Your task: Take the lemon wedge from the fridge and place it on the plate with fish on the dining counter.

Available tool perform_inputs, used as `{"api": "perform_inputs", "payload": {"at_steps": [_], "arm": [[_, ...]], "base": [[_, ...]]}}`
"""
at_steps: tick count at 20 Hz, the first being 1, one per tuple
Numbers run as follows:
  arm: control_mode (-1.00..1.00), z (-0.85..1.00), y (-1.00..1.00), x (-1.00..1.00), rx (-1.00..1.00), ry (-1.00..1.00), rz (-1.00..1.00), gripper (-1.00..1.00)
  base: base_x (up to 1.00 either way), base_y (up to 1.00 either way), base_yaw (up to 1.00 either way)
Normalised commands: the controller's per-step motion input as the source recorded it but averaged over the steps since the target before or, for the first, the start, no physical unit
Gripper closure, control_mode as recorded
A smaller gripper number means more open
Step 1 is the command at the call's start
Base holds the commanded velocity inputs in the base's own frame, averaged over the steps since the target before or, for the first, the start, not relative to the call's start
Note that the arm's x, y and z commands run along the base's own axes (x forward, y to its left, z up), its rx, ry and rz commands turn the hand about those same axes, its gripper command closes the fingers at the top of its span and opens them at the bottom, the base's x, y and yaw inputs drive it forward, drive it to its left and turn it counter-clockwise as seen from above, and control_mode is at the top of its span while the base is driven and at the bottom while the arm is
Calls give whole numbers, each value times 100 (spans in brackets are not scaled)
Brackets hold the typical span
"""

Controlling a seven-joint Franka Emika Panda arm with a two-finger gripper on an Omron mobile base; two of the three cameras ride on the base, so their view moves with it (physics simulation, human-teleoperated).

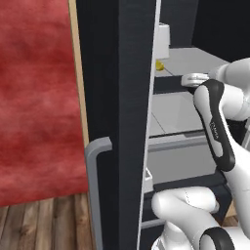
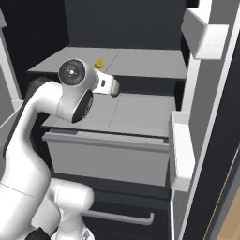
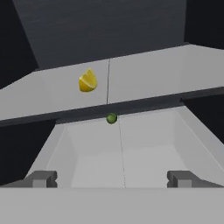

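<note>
1 lemon wedge [image 3: 88,81] sits on the upper pale grey shelf [image 3: 144,76] of the open fridge [image 2: 140,28], upper left of centre in the hand view. It is a tiny bright yellow piece, rounded below and pointed at the top. In the right base view the wedge [image 2: 99,63] lies in the upper left, just right of the arm's round joint; in the left base view it [image 1: 159,64] peeks out past the edge of the black fridge door [image 1: 122,122], upper right of centre. 1 small green ball [image 3: 111,118] rests at the back of the drawer below the shelf, below and right of the wedge. The gripper [image 3: 113,178] shows 2 dark fingertips [image 3: 41,178] spread fully wide at the bottom of the hand view, holding nothing.
</note>
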Motion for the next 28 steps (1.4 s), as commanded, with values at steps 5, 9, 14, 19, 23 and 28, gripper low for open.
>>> {"api": "perform_inputs", "payload": {"at_steps": [5,9,14,19,23,28], "arm": [[100,0,0,0,0,0,0,-100],[100,0,0,0,0,0,0,-100],[100,0,0,0,0,0,0,-100],[-100,6,-19,-34,5,0,-15,-100],[-100,4,-1,9,0,0,-1,-100],[-100,71,4,60,1,0,-1,-100]], "base": [[74,-27,-3],[69,-25,-2],[70,-25,-4],[0,-7,-3],[0,0,0],[0,0,0]]}}
